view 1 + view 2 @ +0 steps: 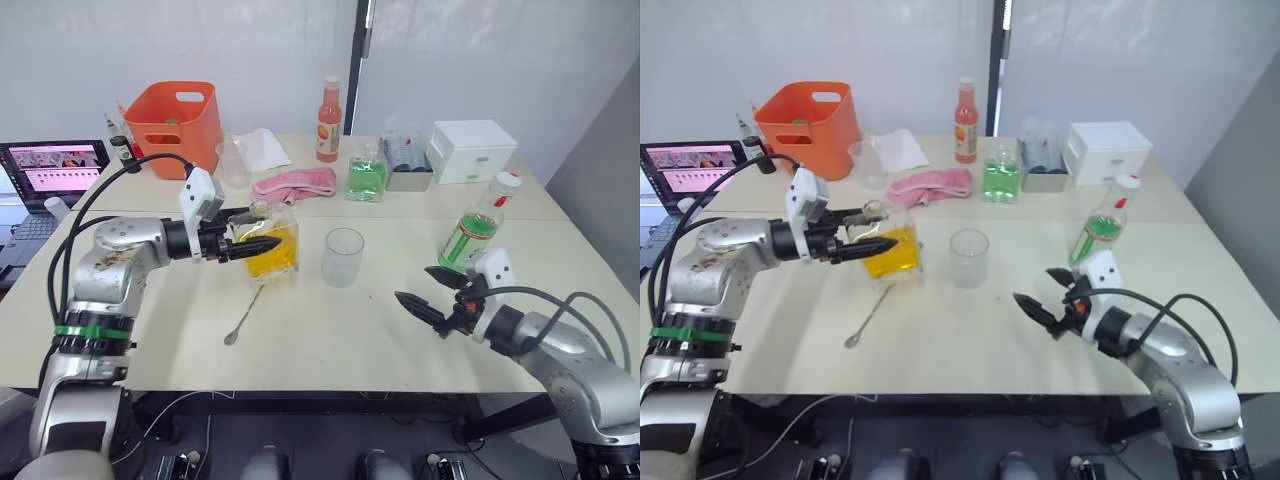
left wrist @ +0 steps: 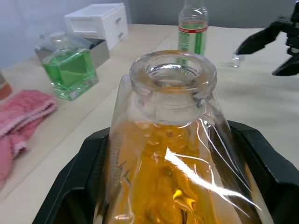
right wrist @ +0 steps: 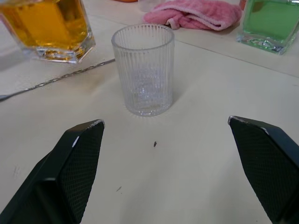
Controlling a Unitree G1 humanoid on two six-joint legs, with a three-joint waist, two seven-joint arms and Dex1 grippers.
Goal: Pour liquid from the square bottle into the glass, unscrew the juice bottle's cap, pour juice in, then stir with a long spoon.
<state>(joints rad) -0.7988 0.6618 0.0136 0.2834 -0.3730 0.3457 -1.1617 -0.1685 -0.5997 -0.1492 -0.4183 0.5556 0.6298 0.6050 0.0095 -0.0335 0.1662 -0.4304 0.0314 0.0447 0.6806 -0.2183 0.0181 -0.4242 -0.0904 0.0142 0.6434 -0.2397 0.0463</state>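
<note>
The right gripper (image 1: 432, 293) hangs low over the near part of the table (image 1: 330, 345), its 2 black fingers spread wide and holding nothing; the right wrist view looks between them at the glass (image 3: 144, 69), which stands upright and empty just ahead. To the robot's left, the left gripper (image 1: 262, 232) is clamped on the square bottle (image 1: 270, 245), 1 finger on each side of its faceted body. The bottle's mouth is open with no stopper in it, and the yellow-orange liquid (image 2: 163, 186) fills much of it. The bottle is held in the air just left of the glass, not touching it. The long spoon (image 1: 245, 314) lies flat on the table in front of the bottle. The juice bottle (image 1: 478, 233) stands beyond the right gripper, leaning in the head views, its white cap (image 1: 509, 180) on. Farther back are a pink cloth (image 1: 297, 183) and a green bottle (image 1: 367, 174).
</note>
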